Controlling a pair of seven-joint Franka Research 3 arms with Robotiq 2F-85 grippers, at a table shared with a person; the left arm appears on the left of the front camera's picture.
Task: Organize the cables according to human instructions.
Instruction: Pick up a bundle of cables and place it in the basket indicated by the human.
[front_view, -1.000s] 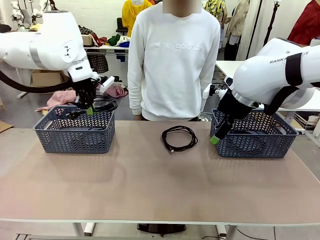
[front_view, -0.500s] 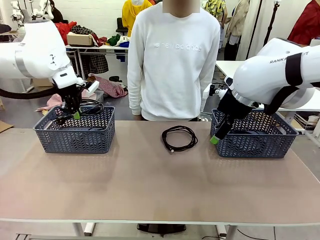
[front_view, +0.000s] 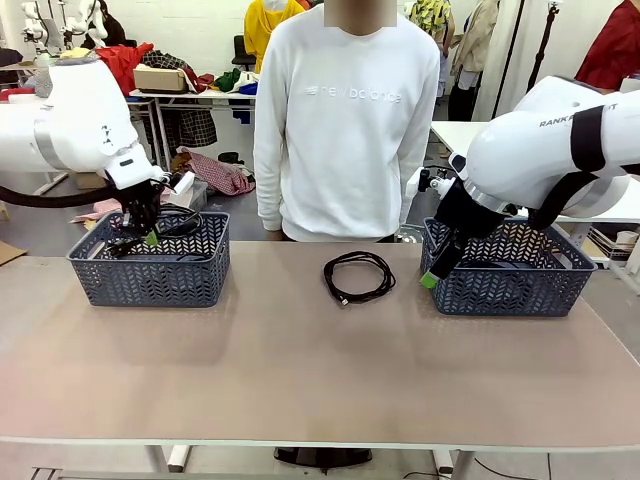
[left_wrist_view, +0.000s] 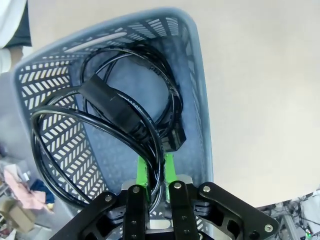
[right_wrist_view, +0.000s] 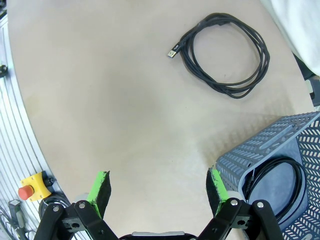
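My left gripper (front_view: 148, 233) is shut on a coiled black cable (front_view: 186, 221) and holds it just over the left grey basket (front_view: 150, 276). In the left wrist view the held cable (left_wrist_view: 120, 107) hangs between my green pads (left_wrist_view: 144, 172), its thick plug end showing, and a second cable (left_wrist_view: 172, 97) lies on the basket floor (left_wrist_view: 195, 65). Another coiled cable (front_view: 330, 272) lies on the table between the baskets, in front of the person. My right gripper (front_view: 432, 276) stands open by the right basket (front_view: 510, 292). Below the right gripper (right_wrist_view: 159, 189) the table cable (right_wrist_view: 186, 47) lies far ahead, and one more cable (right_wrist_view: 299, 182) rests in that basket (right_wrist_view: 260, 150).
A person in a white sweatshirt (front_view: 345, 120) stands at the far side of the table, arms down. The beige tabletop (front_view: 300, 370) stretches bare toward me. A yellow box with a red button (right_wrist_view: 31, 189) sits beyond the table's edge in the right wrist view.
My left arm has moved left and lower with the cable, from above the basket's right end to just over its middle. The right arm and the table cable have stayed put.
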